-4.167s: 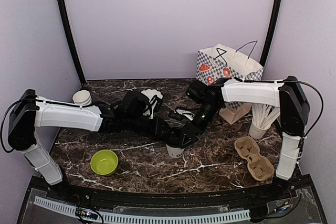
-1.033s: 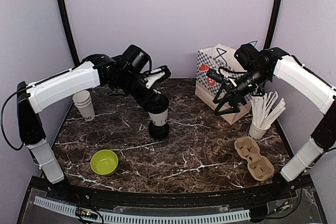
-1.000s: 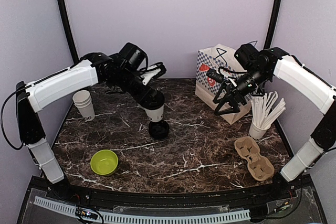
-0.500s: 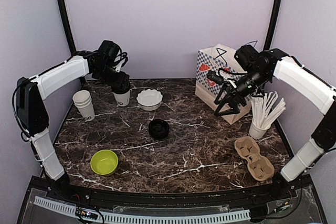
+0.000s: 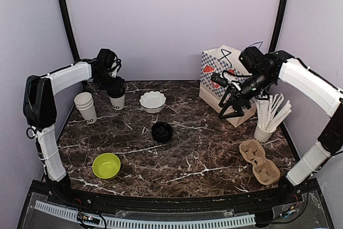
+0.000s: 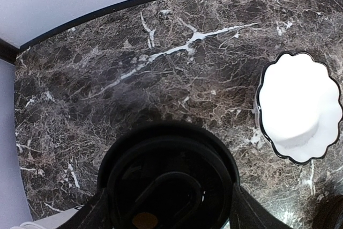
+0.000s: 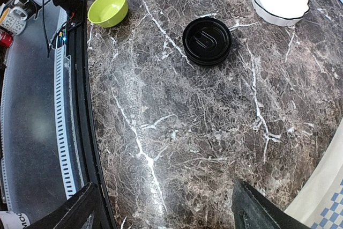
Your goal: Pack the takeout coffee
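A takeout coffee cup [image 5: 117, 100], white with a black lid [image 6: 169, 181], is at the back left of the table. My left gripper [image 5: 114, 88] is shut on it from above. In the left wrist view the lid fills the space between both fingers [image 6: 92, 215], and whether the cup's base rests on the marble is hidden. My right gripper [image 5: 232, 105] hangs open and empty in front of the patterned paper bag [image 5: 228, 79], high over the table. Below it the right wrist view shows only marble between the fingertips [image 7: 83, 207].
A stack of black lids [image 5: 162, 132] lies mid-table, and a white scalloped bowl [image 5: 153, 101] sits behind it. Stacked white cups [image 5: 86, 105] stand at the far left, a green bowl [image 5: 106, 165] at the front left. A cup of straws [image 5: 265, 124] and a cardboard carrier [image 5: 259, 161] are on the right.
My left arm has carried the cup from beside the lid stack at mid-table to the back left. The right arm has risen from mid-table to in front of the bag and stays open.
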`<state>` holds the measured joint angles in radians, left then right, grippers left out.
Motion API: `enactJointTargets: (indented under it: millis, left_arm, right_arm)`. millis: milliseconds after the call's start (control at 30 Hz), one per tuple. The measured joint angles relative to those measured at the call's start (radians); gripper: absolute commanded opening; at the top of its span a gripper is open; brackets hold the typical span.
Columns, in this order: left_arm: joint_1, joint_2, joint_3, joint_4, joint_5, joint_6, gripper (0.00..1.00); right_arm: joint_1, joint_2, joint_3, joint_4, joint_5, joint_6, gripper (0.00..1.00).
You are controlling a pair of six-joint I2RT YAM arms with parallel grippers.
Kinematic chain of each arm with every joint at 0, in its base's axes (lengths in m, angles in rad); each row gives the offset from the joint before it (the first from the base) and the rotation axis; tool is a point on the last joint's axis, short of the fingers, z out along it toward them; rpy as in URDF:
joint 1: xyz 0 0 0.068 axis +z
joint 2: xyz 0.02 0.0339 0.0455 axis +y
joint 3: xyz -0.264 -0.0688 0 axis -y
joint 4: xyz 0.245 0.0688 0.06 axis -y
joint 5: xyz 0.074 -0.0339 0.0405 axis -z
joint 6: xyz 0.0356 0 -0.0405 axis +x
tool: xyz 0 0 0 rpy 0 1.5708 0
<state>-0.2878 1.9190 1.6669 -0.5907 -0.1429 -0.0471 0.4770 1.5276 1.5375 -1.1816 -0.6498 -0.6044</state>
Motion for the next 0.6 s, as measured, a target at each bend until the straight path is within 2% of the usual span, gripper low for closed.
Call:
enactJointTargets:
  millis: [200,600]
  left_arm:
    - [0.027,0.056,0.022,0.011,0.018,0.000,0.75]
    - [0.035,0.025,0.091,-0.081,-0.001,0.001,0.83]
  right_arm:
    - [0.000,0.000,-0.005,0.000,0.000,0.001,0.85]
    - [0.000,0.000,-0.005,0.000,-0.013,-0.001,0.85]
